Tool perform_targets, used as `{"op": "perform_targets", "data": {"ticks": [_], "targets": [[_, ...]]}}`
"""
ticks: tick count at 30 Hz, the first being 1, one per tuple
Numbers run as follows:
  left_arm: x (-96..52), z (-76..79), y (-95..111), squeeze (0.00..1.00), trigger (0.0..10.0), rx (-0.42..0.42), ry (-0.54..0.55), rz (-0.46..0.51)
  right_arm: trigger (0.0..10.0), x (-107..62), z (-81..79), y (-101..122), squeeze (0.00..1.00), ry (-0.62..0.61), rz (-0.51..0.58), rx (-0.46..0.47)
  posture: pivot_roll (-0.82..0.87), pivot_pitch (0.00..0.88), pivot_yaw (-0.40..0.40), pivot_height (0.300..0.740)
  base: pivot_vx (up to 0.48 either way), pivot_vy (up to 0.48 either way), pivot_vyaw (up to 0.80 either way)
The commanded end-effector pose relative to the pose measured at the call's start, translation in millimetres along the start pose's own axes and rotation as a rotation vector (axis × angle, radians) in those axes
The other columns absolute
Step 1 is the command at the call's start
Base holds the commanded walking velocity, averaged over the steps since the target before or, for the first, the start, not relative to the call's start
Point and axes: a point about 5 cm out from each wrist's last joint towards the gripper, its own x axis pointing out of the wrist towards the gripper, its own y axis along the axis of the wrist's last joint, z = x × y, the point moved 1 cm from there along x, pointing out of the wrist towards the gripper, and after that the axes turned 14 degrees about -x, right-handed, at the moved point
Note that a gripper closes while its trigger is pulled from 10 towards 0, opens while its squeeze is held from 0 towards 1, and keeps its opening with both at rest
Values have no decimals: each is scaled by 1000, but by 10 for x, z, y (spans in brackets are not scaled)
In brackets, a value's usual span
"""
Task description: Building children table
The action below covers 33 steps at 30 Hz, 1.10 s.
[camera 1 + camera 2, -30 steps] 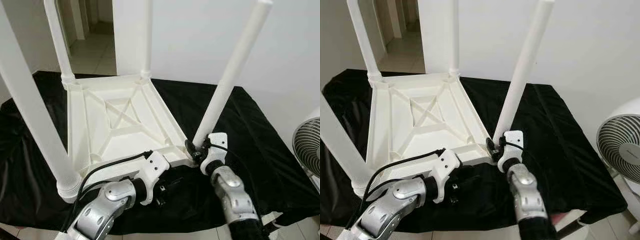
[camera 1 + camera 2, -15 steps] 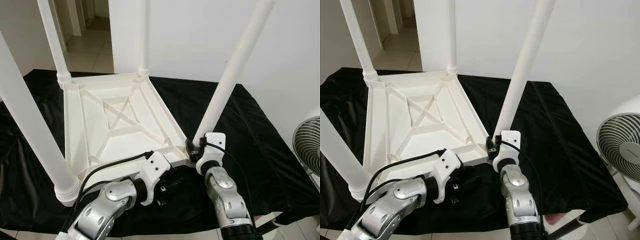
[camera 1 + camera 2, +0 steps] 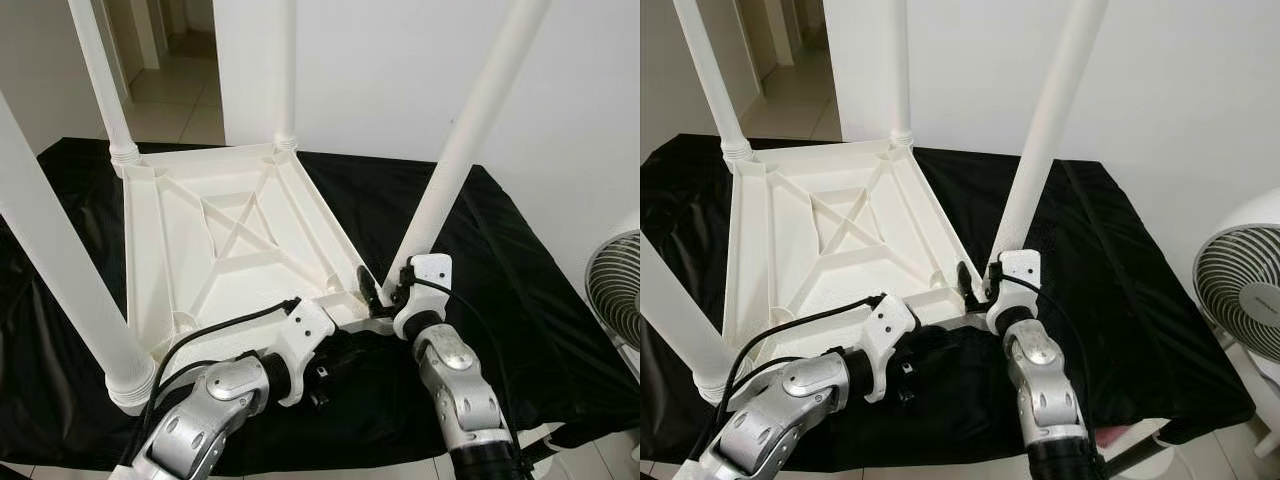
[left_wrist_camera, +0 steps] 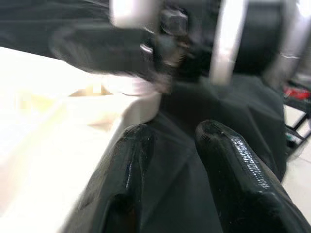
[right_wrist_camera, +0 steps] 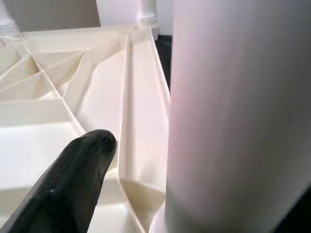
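Note:
A white plastic children's table lies upside down on a black cloth with its legs pointing up. My right gripper sits at the foot of the near right leg, at the table's near right corner. In the right wrist view one black finger lies over the ribbed underside, a gap away from the leg; the other finger is hidden. My left gripper lies low on the cloth against the near table edge, its fingers slightly apart with nothing between them.
The near left leg rises close to my left arm. Two far legs stand at the back corners. A white fan stands off the right side. A white wall and a doorway are behind.
The view has shifted a little. My right gripper has edged further in over the table's corner at the leg's foot. My left gripper has stayed under the near edge.

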Motion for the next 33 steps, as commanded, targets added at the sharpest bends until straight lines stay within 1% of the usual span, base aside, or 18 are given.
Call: {"op": "perform_targets", "data": {"ticks": [1,3,4,6,7,9,10,12,13,15,16,17,20,22,25,28,30,33], "targets": [[-16,-63,4,0,10000,5,93,27,10000,-23,-24,7,0,20,12,2,13,46,-63,740,0,0,0],[-78,-120,26,0,10000,-26,169,74,10000,-39,-32,5,0,35,20,-3,16,49,-61,740,0,0,0],[-78,-120,26,0,10000,-26,169,74,10000,-39,-32,5,0,35,20,-3,16,49,-61,740,0,0,0],[-184,-115,-11,0,10000,-51,209,88,10000,-48,-23,9,0,40,29,-2,18,52,-62,740,0,0,0],[-184,-115,-11,0,10000,-51,209,88,10000,-48,-23,9,0,40,29,-2,18,52,-62,740,0,0,0],[-319,-125,-93,0,10000,-63,242,63,10000,-41,11,18,0,36,38,0,34,57,-70,740,0,0,0],[-319,-125,-93,0,10000,-63,242,63,10000,-41,11,18,0,36,38,0,34,57,-70,740,0,0,0],[-434,-148,-154,0,10000,-67,270,39,10000,-30,50,30,0,31,47,2,46,61,-78,740,0,0,0],[-434,-148,-154,0,10000,-67,270,39,10000,-30,50,30,0,31,47,2,46,61,-78,740,0,0,0],[-551,-182,-197,0,10000,-63,283,9,10000,0,92,64,0,33,66,0,51,62,-82,740,0,0,0],[-602,-180,-219,0,10000,-65,270,-14,10000,21,112,81,0,37,74,-6,55,67,-86,740,0,0,0],[-602,-180,-219,0,10000,-65,270,-14,10000,21,112,81,0,37,74,-6,55,67,-86,740,0,0,0],[-699,-145,-298,0,10000,-59,218,-93,10000,64,156,113,0,41,87,-29,55,70,-86,740,0,0,0],[-721,-141,-314,0,10000,-55,209,-106,10000,75,171,120,0,42,90,-37,55,70,-86,740,0,0,0],[-793,-123,-374,0,10000,-67,173,-161,10000,99,233,142,0,27,98,-42,49,73,-80,740,0,0,0],[-834,-108,-379,0,10000,-80,153,-172,10000,102,256,136,0,18,98,-44,49,73,-78,740,0,0,0],[-851,-108,-379,0,10000,-70,148,-179,10000,105,259,133,0,16,99,-44,50,74,-76,740,0,0,0],[-880,-218,-412,0,10000,-40,201,-200,10000,101,233,130,0,22,105,-37,48,74,-71,740,0,0,0]]}}
